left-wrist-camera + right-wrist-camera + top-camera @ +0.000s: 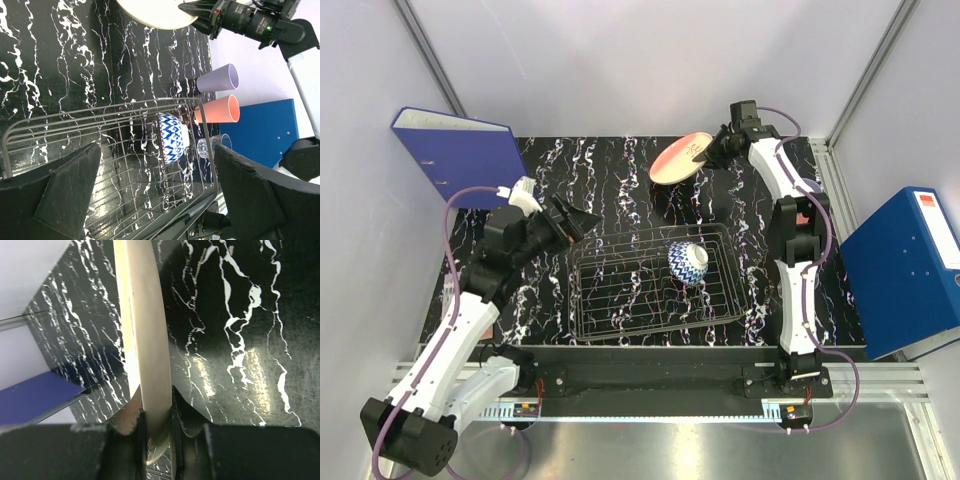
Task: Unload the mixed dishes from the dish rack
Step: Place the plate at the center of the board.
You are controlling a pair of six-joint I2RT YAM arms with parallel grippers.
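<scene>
Our right jaws clamp the large pink plate (142,340) by its rim, tilted over the worktop (240,315). Our left jaws stand wide, the patterned bowl (172,137) ahead of them in the dish rack (620,300). Next, we judge: lower plate, release.

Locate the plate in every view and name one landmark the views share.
Top external: the plate is at the far side, right of centre, tilted above the table.
Left wrist: the plate is at the top edge, its pale underside showing.
Right wrist: the plate runs edge-on down the middle.
Landmark: the right gripper clamped on its rim, seen in the left wrist and right wrist views too.
</scene>
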